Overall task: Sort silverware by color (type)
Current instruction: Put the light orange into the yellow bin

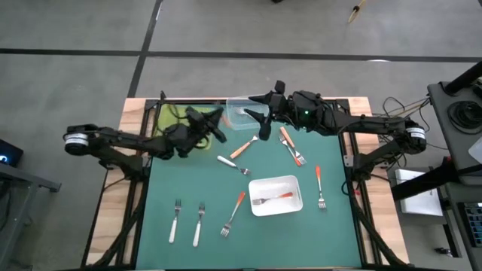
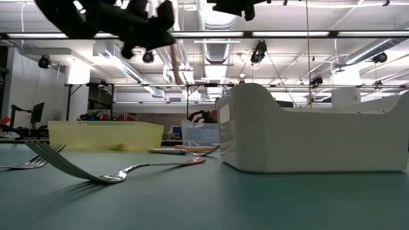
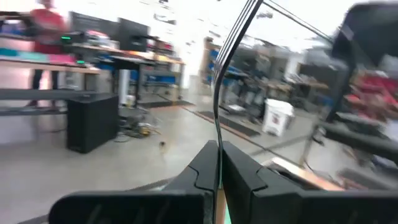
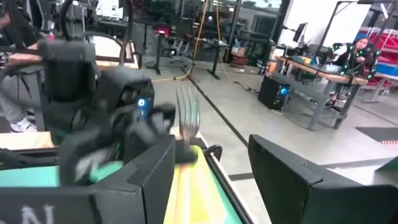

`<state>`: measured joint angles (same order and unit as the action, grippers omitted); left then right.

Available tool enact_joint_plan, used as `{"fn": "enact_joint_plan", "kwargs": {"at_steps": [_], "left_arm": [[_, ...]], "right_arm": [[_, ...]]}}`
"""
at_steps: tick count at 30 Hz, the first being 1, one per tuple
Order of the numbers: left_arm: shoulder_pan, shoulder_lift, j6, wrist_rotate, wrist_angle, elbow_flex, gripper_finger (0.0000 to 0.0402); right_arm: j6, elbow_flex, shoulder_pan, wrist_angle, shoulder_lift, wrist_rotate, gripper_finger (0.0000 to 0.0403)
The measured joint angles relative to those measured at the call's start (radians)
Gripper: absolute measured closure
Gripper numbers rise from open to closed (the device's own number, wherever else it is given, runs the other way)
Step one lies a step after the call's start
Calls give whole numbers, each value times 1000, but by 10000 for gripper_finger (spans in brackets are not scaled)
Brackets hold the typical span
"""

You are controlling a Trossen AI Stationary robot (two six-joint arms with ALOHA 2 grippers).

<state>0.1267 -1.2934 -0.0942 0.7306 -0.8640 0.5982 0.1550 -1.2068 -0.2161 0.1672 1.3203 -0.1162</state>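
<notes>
Left gripper (image 1: pixel 216 120) near yellow tray (image 1: pixel 167 113), jaws clamped on light orange fork (image 1: pixel 213 116). Lower well inside rim before release. Right gripper (image 1: pixel 263 113) hovers by clear tray (image 1: pixel 239 108), jaws apart, empty. Other forks (image 1: pixel 238 147) scattered across surface (image 1: pixel 181 181); one red in white tray (image 1: pixel 295 205).

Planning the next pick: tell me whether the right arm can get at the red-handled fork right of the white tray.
Probably yes: the right gripper is open and empty, and the red-handled fork lies flat on that arm's side, apart from the white tray, nothing over it.
</notes>
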Motion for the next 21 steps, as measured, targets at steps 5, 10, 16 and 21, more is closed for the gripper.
{"fn": "enact_joint_plan", "kwargs": {"at_steps": [5, 10, 16, 21], "left_arm": [[54, 120, -74, 48, -118, -102, 401], [125, 203, -188, 145, -122, -209, 401], [176, 220, -271, 228, -107, -306, 401], [226, 169, -400, 247, -95, -351, 401]], "right_arm": [[-16, 0, 0, 19, 64, 1, 209], [5, -12, -4, 17, 125, -44, 209], [26, -17, -23, 19, 141, -70, 209], [28, -17, -39, 11, 141, -69, 209]]}}
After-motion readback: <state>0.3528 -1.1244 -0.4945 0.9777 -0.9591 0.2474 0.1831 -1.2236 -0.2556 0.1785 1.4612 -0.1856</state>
